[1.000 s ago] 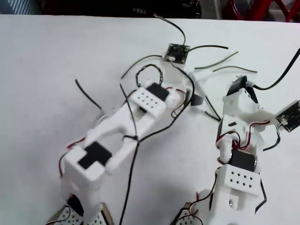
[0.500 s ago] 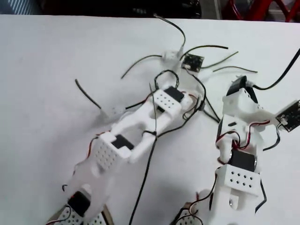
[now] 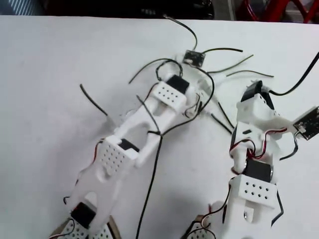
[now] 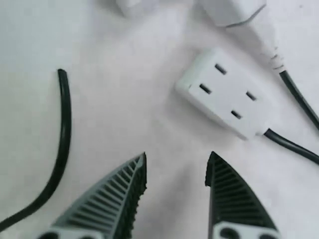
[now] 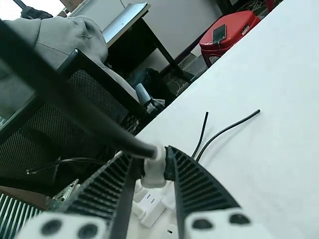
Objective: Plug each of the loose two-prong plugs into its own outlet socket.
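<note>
Status check, left to right across the flat white bench (image 3: 45,59).

1. Locate the left end effector (image 4: 177,157) with ribbed grey fingers: released, spread wide, grasping nothing, low over the bench just short of the outlet. Note a loose black cord (image 4: 62,124) lying to one side.

2. Locate the white rectangular plastic outlet block (image 4: 227,92), flat on the bench just beyond the open jaws. Count four slots (two sockets); record both as vacant. Note a second white moulded body (image 4: 234,10) near the block, seated in another white socket body; treat as a plug (judged from the tapered strain relief, with no prongs visible).

3. Locate the right end effector (image 5: 148,155): clenched on a white plastic plug (image 5: 153,172) with a thick black cord (image 5: 60,99), raised off the bench, apart from a white socket block (image 5: 149,206) lying beyond (same block or another: cannot tell).

Progress, as judged: one insertion completed in a visible socket. One plug in hand, one probable plug on the bench; treat the held plug's insertion as outstanding.

Count: two end effectors, two plugs, two vacant sockets. Attempt no cord tally (too many overlapping black strands in the high view).
</note>
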Available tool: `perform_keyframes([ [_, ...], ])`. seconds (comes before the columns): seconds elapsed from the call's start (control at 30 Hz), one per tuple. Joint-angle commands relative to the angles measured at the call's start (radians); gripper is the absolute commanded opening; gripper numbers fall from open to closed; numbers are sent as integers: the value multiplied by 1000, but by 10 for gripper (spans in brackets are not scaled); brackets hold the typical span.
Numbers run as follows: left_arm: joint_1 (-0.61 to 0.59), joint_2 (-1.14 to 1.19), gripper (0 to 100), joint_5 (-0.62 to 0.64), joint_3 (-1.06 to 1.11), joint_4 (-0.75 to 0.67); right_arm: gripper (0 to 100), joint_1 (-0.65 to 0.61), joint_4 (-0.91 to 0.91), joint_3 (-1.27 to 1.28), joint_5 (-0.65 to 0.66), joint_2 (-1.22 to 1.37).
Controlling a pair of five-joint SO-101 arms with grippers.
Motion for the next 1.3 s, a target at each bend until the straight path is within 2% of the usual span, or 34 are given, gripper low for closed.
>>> perform_keyframes([
  [0.0, 12, -15, 203, -9, -186, 123, 16, 7, -21, -32, 0, -2],
  [0.13, 56, -13, 204, -2, -235, 112, 16, 7, -19, -32, 0, -2],
  [0.43, 77, 133, 212, -5, -242, -87, 16, 7, -21, -32, 0, -2],
  [0.6, 113, 113, 321, 0, -244, -35, 16, 7, -21, -32, 0, -2],
  [0.67, 120, 110, 332, 0, -242, -34, 16, 7, -21, -32, 0, -2],
  [0.93, 97, 177, 327, -8, -242, -133, 16, 7, -19, -32, 2, -2],
  [1.03, 94, 194, 274, -8, -244, -158, 16, 7, -19, -31, 2, -2],
  [1.27, 71, 193, 242, -9, -244, -63, 16, 7, -19, -29, 2, -2],
])
